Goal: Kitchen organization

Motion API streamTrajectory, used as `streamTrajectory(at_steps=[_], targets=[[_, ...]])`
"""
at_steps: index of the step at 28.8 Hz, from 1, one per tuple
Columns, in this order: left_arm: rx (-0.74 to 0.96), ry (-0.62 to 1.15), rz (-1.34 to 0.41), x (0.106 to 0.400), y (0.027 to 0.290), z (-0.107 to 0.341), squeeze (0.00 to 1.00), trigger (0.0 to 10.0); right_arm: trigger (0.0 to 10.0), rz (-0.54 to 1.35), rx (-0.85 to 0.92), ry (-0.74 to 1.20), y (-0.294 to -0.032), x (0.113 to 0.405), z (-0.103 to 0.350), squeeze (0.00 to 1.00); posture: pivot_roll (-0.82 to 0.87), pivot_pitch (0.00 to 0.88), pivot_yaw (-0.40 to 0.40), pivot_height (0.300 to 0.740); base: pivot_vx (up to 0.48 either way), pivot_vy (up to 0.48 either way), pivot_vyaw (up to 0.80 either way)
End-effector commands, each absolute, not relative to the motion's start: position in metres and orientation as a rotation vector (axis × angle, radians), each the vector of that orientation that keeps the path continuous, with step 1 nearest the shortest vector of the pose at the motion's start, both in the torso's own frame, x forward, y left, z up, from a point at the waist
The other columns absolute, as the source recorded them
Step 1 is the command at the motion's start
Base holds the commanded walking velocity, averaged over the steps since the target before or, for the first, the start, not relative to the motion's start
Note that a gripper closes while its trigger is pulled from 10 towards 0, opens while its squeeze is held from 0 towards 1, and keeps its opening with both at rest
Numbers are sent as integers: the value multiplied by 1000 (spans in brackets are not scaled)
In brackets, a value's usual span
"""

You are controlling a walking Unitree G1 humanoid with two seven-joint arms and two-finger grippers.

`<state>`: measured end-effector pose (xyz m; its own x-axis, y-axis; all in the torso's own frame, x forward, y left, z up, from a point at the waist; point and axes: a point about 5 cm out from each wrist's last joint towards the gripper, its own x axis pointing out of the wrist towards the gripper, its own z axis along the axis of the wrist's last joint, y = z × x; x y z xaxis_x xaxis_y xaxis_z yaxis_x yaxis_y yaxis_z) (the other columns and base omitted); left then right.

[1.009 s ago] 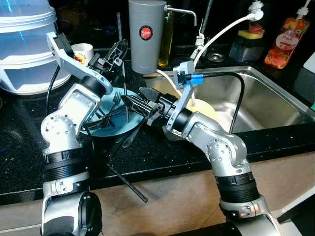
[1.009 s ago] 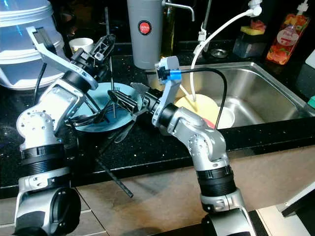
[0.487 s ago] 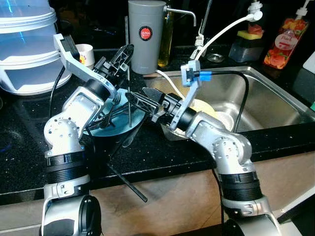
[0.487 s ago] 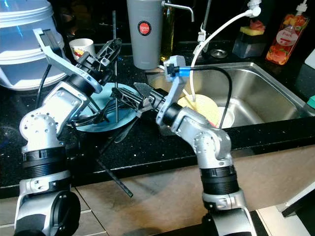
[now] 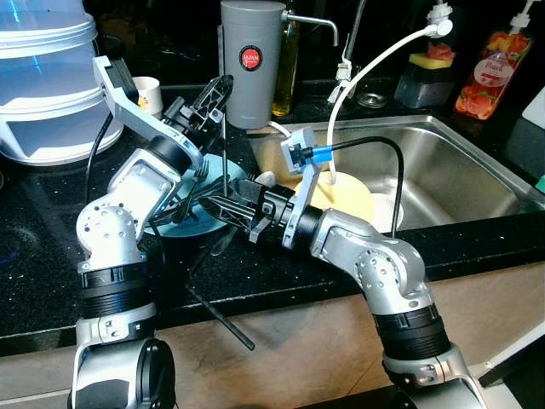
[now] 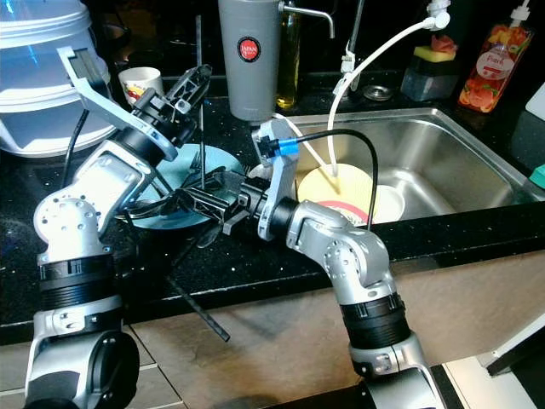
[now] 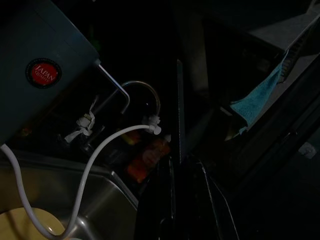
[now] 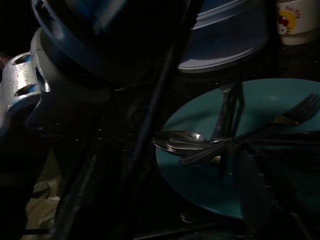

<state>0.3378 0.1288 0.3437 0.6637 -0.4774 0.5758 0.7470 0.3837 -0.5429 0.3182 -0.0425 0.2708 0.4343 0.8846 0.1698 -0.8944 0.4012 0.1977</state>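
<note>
A teal plate (image 6: pixel 218 162) lies on the black counter with a fork (image 8: pixel 295 112), spoons (image 8: pixel 180 142) and other dark cutlery on it. My left gripper (image 5: pixel 210 95) is above the plate's far side, shut on a thin dark utensil (image 5: pixel 223 153) that hangs upright with its tip at the plate. In the left wrist view that utensil (image 7: pixel 179 115) runs out from between the fingers. My right gripper (image 5: pixel 223 209) reaches in low over the plate from the sink side, fingers open, their tips among the cutlery. The plate (image 8: pixel 210 185) is close below it.
A grey flask (image 5: pixel 251 60) and a white mug (image 5: pixel 146 89) stand behind the plate, a big white container (image 5: pixel 43 77) at far left. The steel sink (image 5: pixel 451 162) on the right holds a yellow plate (image 5: pixel 349 194) and a white bowl (image 5: pixel 387 209). A long black utensil (image 5: pixel 221 317) overhangs the counter's front edge.
My right gripper has moved left and down, from beside the plate's sink-side rim to low over the plate. The left gripper shifted slightly with its utensil, then held still.
</note>
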Motion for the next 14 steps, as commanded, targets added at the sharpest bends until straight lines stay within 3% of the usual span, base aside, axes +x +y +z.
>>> streamTrajectory(at_steps=[1,14], targets=[[-870,-366,-813,335,129,346,0,0,0,1120,275,-12,-42,318,268,0,61,85,11,740,0,0,0],[-861,-362,-812,336,129,345,0,0,0,1082,300,-40,-47,323,272,0,58,81,13,740,0,0,0]])
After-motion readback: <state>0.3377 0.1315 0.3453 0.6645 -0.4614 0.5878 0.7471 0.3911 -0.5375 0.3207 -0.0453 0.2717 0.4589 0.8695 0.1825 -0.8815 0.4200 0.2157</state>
